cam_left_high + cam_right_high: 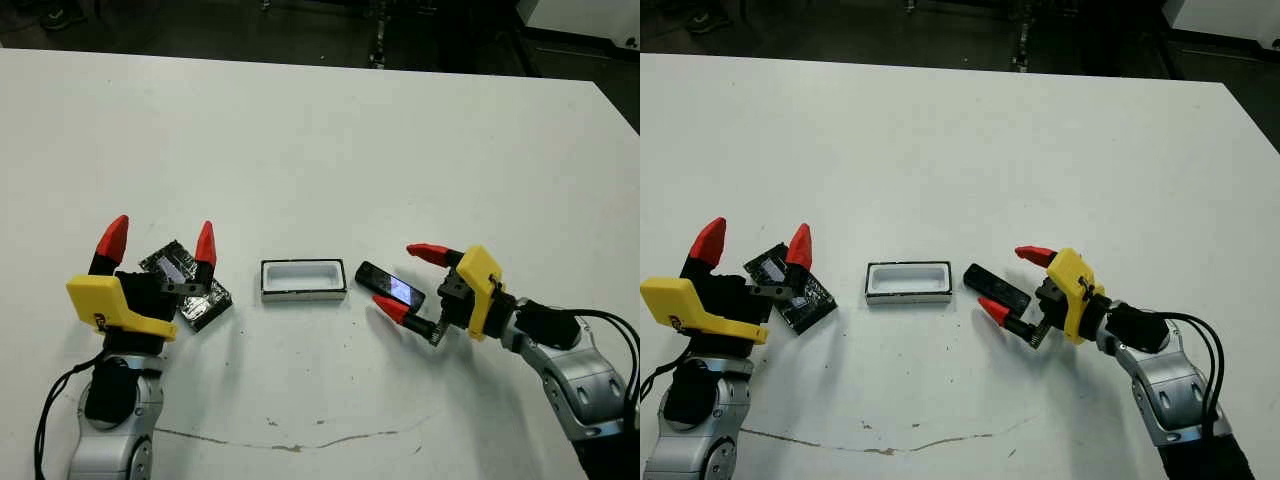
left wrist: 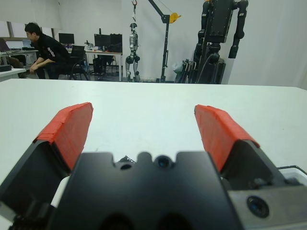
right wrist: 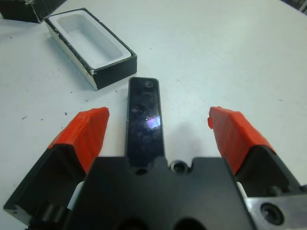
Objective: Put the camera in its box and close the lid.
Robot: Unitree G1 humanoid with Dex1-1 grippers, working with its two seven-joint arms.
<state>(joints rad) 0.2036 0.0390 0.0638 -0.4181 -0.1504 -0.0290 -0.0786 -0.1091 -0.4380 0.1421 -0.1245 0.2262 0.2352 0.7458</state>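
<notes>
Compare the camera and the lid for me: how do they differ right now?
The camera is a slim glossy bar; the lid is a wider, speckled rectangle. The camera lies right of the box, between the open right gripper's fingers; the lid lies left of it, by the open left gripper. Both are black and rest on the table.

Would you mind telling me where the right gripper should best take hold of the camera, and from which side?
Probably across the camera's long narrow edges near its middle, coming in low from its right end. It lies flat on the table beside the box, and the right gripper already straddles it with jaws open.
</notes>
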